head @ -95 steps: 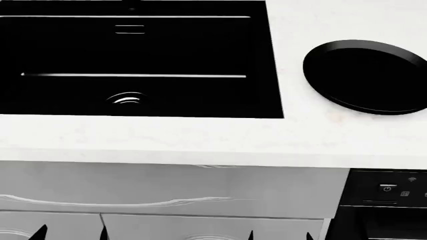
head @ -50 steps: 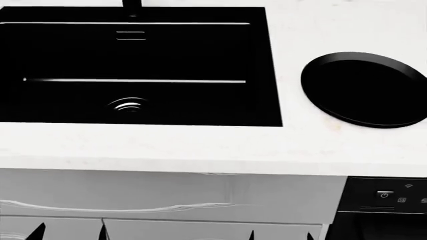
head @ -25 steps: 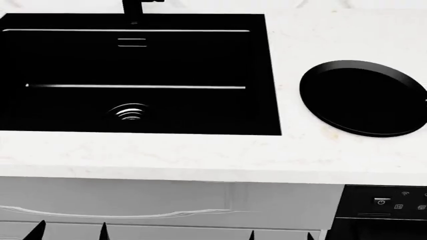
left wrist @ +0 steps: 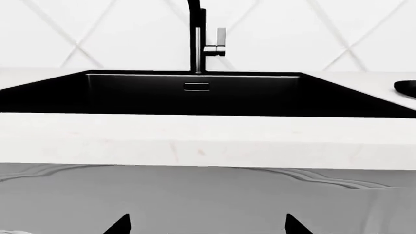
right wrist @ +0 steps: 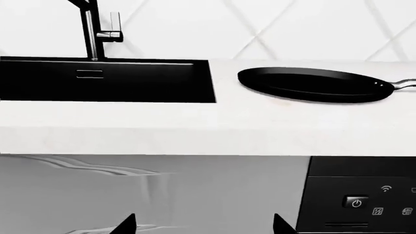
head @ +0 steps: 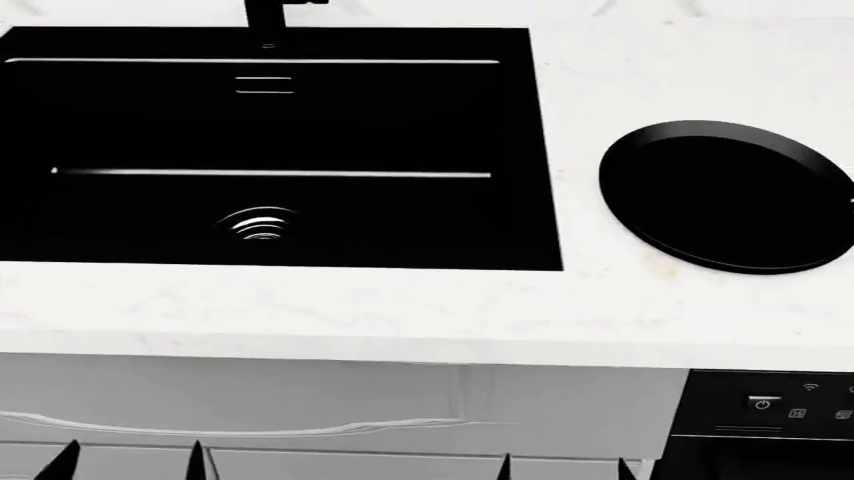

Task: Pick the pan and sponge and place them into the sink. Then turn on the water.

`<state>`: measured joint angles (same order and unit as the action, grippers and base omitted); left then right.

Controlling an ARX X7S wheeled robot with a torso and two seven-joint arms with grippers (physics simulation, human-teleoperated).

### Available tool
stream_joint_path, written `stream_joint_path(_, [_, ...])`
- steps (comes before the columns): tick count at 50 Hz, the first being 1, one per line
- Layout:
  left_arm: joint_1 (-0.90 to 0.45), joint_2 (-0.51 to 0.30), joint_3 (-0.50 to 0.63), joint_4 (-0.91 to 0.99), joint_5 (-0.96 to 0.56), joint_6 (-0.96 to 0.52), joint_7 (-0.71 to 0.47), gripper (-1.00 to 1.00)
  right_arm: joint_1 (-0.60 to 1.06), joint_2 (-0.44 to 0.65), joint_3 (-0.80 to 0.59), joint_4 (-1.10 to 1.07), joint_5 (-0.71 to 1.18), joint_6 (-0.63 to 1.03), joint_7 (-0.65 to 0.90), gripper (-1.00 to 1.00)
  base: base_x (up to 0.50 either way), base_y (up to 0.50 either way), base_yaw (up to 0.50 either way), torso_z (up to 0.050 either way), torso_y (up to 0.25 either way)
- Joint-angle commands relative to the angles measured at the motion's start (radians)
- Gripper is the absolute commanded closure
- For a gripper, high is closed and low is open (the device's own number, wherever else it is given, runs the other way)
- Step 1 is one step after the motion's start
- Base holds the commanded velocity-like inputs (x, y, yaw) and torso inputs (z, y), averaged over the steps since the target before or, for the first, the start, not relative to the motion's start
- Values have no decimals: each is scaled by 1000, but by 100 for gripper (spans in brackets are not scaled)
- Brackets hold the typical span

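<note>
Pan (head: 727, 197) on counter right of sink (head: 274, 150); fingers (head: 194, 462) well below.

Head looks down; wrists face the sink (head: 267, 150) frontally.

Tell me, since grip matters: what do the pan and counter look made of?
The pan looks like matte black coated metal: dull dark surface, with a shiny grey handle that suggests bare steel. The counter looks like polished white stone, maybe marble: pale with faint veins. These are renders, so it is only a guess.
</note>
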<state>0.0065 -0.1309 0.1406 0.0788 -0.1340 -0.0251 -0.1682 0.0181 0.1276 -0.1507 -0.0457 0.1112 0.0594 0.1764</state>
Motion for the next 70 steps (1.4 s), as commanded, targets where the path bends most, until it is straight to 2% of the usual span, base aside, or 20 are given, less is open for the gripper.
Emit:
stream_joint_path(1, [-6,-35,7,147,-41,-166,-16,-100,17,31,-10,-169,52,125,-23,-100,0,0,0,0,0])
stream_joint_path(12, [-66,-87,-19,388,-96,-418,-56,-100,8,112,29,-434,68,242,8,-100,0,0,0,0,0])
stream_joint_path(15, [-85,-101,-43,434,-122,-477,-63,-100,11,147,46,-537,67,355,32,-100,0,0,0,0,0])
stream_joint_path(17, [-102,-124,-66,489,-166,-547,-52,-100,24,156,105,-628,154,490,36,-100,0,0,0,0,0])
stream_joint_path(21, [-170,-174,-48,548,-199,-689,-35,-100,54,221,142,-744,202,597,19,-100,0,0,0,0,0])
stream_joint_path(25, [-263,-195,-127,568,-261,-807,-46,-100,116,245,263,-818,337,741,12,-100,0,0,0,0,0])
stream_joint_path(29, [-303,-234,-160,583,-298,-880,-31,-100,180,295,380,-876,482,884,-4,-100,0,0,0,0,0])
stream_joint_path(34, [-347,-246,-234,597,-367,-965,-25,-100,243,354,500,-936,635,1052,14,-100,0,0,0,0,0])
stream_joint_path(35, [-350,-264,-208,593,-355,-961,-15,-100,248,379,537,-954,677,1085,6,-100,0,0,0,0,0])
stream_joint_path(36, [-364,-272,-259,578,-379,-991,-15,-100,253,375,687,-955,822,1145,23,-100,0,0,0,0,0])
stream_joint_path(37, [-351,-266,-270,588,-382,-988,-20,-100,244,372,723,-966,827,1143,28,-100,0,0,0,0,0])
stream_joint_path(41, [-324,-269,-284,579,-378,-969,-16,-100,196,363,696,-950,782,1099,13,-100,0,0,0,0,0])
stream_joint_path(50, [-351,-286,-292,607,-401,-1007,-19,-100,244,402,706,-943,860,1165,56,-100,0,0,0,0,0])
stream_joint_path(56, [-358,-284,-272,634,-407,-1029,-30,-100,263,420,647,-922,838,1160,60,-100,32,0,0,0,0])
stream_joint_path(61, [-346,-297,-302,643,-418,-1026,-23,-100,289,424,612,-901,830,1155,63,-100,272,-83,0,0,0])
stream_joint_path(70, [-356,-298,-305,672,-436,-1037,-26,-100,283,430,665,-914,872,1178,99,-100,284,-93,0,0,0])
